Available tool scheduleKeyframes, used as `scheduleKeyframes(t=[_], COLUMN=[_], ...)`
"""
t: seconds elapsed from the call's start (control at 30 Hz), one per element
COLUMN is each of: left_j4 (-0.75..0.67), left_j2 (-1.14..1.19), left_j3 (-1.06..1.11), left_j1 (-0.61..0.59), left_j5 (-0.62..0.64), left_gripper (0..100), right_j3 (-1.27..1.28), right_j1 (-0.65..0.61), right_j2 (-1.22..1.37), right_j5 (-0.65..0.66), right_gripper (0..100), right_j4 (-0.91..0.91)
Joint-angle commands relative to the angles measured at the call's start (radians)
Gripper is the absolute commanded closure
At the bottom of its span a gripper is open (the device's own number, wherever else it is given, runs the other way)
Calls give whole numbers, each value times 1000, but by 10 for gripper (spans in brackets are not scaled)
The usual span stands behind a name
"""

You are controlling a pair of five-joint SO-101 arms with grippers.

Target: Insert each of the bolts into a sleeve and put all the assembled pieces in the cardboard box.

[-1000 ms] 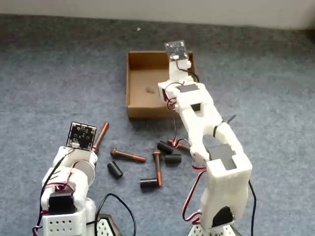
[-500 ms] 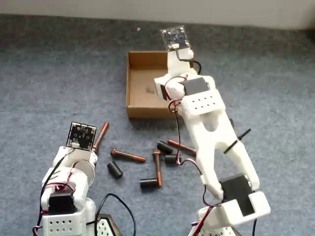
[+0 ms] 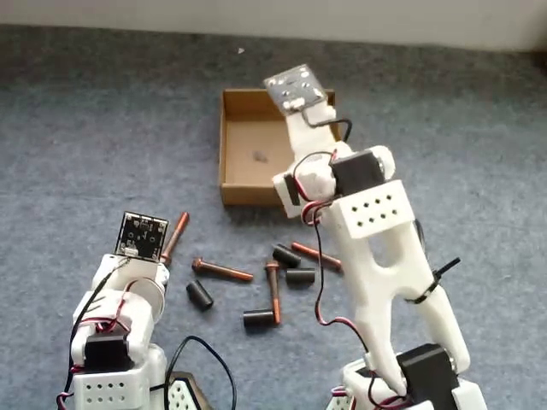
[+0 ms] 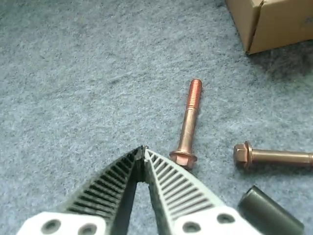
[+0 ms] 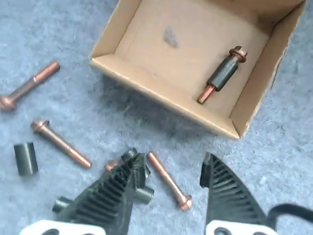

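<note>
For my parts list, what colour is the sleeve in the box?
Black sleeve, best in right wrist view.

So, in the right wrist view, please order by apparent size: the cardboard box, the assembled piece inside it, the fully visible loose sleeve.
Largest to smallest: cardboard box, assembled piece, loose sleeve.

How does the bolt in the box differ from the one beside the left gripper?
The boxed bolt wears a black sleeve; the loose bolt by the left gripper is bare. The first lies in the box, the second on the carpet. Both are copper-coloured.
</note>
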Motion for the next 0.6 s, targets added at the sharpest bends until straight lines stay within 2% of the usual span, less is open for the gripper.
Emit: scheduleKeyframes(t=[0.0, 0.2, 0.3, 0.47, 0.57], left_j4=[-17, -17, -17, -15, -15], left_j2=[-12, -12, -12, -12, -12], left_j3=[-2, -2, -2, -2, -2], left_j1=[-8, -8, -8, -10, -12], left_j5=[-9, -9, -9, -9, -9], left_gripper=[993, 993, 993, 993, 993], right_j3=[-25, -25, -24, 104, 254], right_j1=[-12, -71, -124, -186, -211], right_j2=[-59, -68, -68, -70, -70], right_j5=[89, 195, 203, 275, 321], right_gripper=[818, 818, 818, 818, 818], right_j4=[97, 271, 323, 297, 206])
